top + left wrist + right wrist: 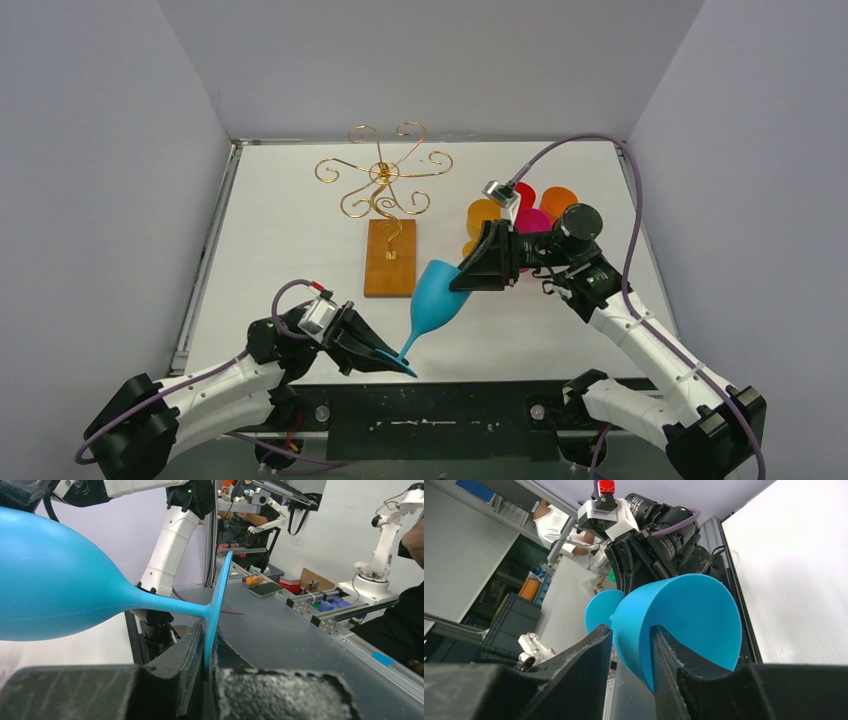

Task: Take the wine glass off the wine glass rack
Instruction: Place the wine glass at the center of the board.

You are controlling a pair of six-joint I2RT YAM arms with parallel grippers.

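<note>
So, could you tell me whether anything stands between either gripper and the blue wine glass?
Nothing visible does. The left gripper is shut on the wine glass at the edge of its foot, and the right gripper is closing on the bowl's wall at the rim. The wine glass rack stands apart, farther back.

Both your arms share one build: the left arm (215,385) and right arm (650,345) have white tubular links between chunky black joint housings. A lilac cable (632,215) runs along the right arm, and a matching cable (110,425) runs along the left. Each wrist carries a small silver-grey camera block (499,192), and the left one (318,316) is topped by a red connector (320,286). The left gripper (395,362) and right gripper (470,275) are matt black with wedge-shaped, rough-textured fingers (175,665). Dark bands (628,325) ring the right arm's white link. Silver bolts (537,411) dot the black base plate (430,410) at the near edge.
</note>
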